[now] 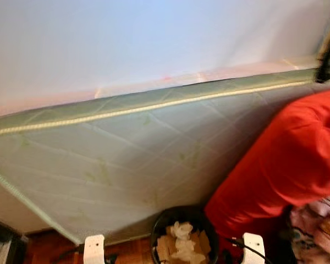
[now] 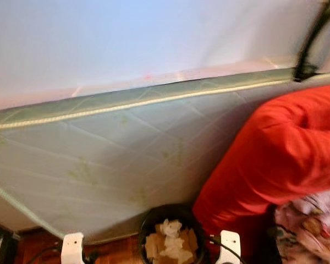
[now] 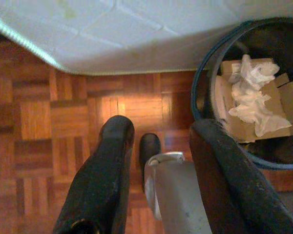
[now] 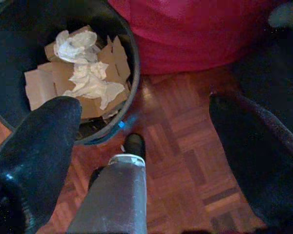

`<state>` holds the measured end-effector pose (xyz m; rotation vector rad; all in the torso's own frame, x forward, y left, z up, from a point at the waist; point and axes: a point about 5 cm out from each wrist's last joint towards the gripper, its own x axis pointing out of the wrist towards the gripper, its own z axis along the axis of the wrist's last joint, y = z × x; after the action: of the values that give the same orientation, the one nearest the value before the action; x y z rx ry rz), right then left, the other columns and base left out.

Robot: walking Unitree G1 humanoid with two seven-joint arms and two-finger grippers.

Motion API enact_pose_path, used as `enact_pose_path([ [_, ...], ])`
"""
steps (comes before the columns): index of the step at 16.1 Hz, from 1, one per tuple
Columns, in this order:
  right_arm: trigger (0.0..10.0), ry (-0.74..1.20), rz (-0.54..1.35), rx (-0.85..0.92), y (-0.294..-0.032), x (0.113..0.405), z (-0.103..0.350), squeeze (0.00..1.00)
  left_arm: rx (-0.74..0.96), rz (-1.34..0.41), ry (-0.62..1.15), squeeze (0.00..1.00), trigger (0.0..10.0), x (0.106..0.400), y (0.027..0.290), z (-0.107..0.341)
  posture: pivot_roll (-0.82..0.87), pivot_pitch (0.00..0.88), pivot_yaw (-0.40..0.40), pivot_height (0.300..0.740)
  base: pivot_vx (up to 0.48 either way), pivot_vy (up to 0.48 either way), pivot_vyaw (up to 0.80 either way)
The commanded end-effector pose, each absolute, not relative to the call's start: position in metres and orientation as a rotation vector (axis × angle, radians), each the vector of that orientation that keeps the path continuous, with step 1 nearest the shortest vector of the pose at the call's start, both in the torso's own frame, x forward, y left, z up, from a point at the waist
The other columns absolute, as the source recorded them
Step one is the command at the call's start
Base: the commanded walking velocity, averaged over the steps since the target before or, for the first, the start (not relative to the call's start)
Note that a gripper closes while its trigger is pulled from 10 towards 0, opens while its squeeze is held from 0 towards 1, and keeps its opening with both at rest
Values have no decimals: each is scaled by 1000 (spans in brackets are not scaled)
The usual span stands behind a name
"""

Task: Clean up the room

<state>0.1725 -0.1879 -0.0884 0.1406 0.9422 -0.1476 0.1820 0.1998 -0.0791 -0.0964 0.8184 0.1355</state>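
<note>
A black waste bin (image 1: 181, 231) stands on the parquet floor just below me, against the bed, holding cardboard pieces and crumpled white tissue (image 4: 85, 80). A big padded red piece stands in front of the mattress side at the right and reaches down beside the bin. My left gripper (image 3: 161, 129) hangs open over the floor to the left of the bin (image 3: 249, 92), with nothing between its fingers. On the bin's right side my right gripper (image 4: 146, 105) is open too, one finger over the rim (image 4: 132, 53).
A pale green quilted mattress (image 1: 126, 165) with a white sheet (image 1: 154, 44) on top stretches across the view. Patterned fabric (image 1: 319, 225) lies at the lower right under the padded red piece. A black strap (image 1: 327, 60) hangs at the top right. Bare parquet (image 3: 53, 122) lies left of the bin.
</note>
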Motion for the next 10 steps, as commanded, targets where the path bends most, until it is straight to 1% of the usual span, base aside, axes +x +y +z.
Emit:
enact_pose_path([
  [1,10000,969,-141,134,-187,166,-91,0,-98,138,842,0,10000,178,200,-81,64,0,1,740,0,0,-800],
  [7,10000,975,-94,120,-179,168,-92,0,-96,139,845,0,10000,180,200,-81,69,3,-1,740,0,0,-788],
  [10,10000,963,-78,115,-176,171,-90,0,-102,141,840,0,10000,181,200,-80,72,19,-3,740,0,0,0],
])
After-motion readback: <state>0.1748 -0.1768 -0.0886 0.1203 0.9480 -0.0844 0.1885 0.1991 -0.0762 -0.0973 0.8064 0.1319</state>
